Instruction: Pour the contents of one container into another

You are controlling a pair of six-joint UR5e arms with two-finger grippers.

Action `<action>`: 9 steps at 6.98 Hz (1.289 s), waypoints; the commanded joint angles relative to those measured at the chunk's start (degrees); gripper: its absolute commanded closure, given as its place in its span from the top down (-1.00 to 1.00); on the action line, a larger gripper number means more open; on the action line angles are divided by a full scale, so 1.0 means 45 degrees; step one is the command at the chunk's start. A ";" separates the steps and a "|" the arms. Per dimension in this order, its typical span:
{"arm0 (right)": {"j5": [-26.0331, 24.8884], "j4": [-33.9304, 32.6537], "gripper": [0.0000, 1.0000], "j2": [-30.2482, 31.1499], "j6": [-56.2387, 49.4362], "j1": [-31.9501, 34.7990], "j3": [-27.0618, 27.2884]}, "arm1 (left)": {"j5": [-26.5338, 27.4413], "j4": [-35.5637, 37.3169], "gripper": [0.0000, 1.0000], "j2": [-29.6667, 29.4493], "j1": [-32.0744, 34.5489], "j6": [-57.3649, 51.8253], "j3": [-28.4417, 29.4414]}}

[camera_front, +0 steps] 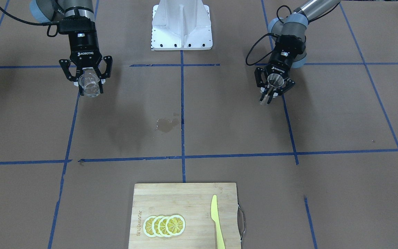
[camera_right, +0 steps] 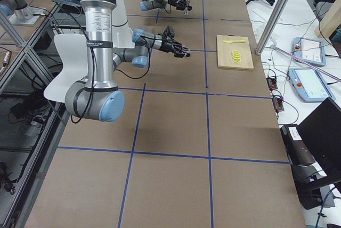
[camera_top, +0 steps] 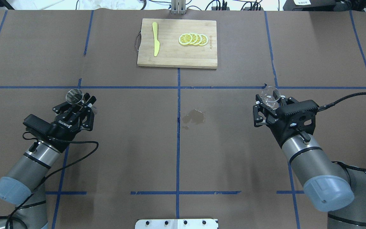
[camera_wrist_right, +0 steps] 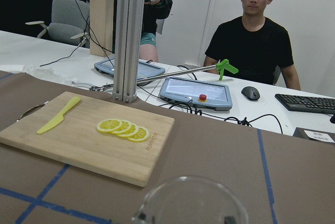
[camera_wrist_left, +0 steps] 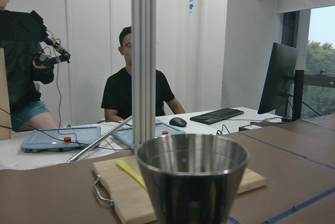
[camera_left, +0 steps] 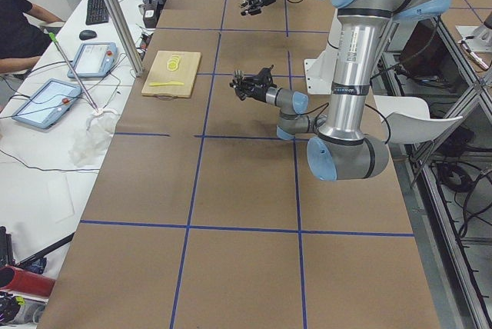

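The small clear glass cup [camera_top: 270, 94] is held upright above the table's right side, with my right gripper [camera_top: 269, 102] shut on it. Its rim fills the bottom of the right wrist view [camera_wrist_right: 191, 203], and the front-facing view shows it on the left [camera_front: 90, 83]. My left gripper [camera_top: 76, 103] is shut on the grey steel jigger [camera_top: 74, 96], which is upright above the table's left side. The jigger's open upper cone looms close in the left wrist view [camera_wrist_left: 192, 174]. The two containers are far apart, about half the table's width.
A small wet puddle [camera_top: 194, 117] lies on the brown table between the arms. At the far middle, a wooden cutting board [camera_top: 170, 57] carries lemon slices [camera_top: 193, 39] and a yellow knife [camera_top: 155, 43]. A seated person [camera_wrist_right: 255, 41] and tablets are beyond the far edge.
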State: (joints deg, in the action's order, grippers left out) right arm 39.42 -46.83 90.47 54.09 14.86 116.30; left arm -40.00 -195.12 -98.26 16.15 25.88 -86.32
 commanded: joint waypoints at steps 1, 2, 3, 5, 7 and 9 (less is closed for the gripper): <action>0.0206 0.1186 -1.00 0.0521 0.0031 0.0309 -0.0803 | 0.0703 -0.0506 -1.00 0.1012 0.0432 0.0030 -0.0017; 0.0206 0.1187 -1.00 0.0540 0.0031 0.0349 -0.0825 | 0.1557 -0.0506 -1.00 0.1459 0.0474 0.0417 0.0060; 0.0206 0.1206 -1.00 0.0540 0.0050 0.0349 -0.0980 | 0.2049 -0.0526 -1.00 0.1908 0.0474 0.1001 0.0196; 0.0206 0.1304 -1.00 0.0540 0.0031 0.0369 -0.1041 | 0.2327 -0.1224 -1.00 0.3663 0.0435 0.1690 0.0742; 0.0206 0.1304 -1.00 0.0540 0.0031 0.0350 -0.1060 | 0.3030 -0.1716 -1.00 0.3710 0.0396 0.2639 0.1388; 0.0206 0.1304 -1.00 0.0540 0.0031 0.0349 -0.1060 | 0.3262 -0.1737 -1.00 0.3710 0.0337 0.3817 0.1875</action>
State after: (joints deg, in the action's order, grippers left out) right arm 40.34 -40.96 92.90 54.23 16.45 111.58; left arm -26.14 -202.78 -81.61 17.80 40.81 -79.09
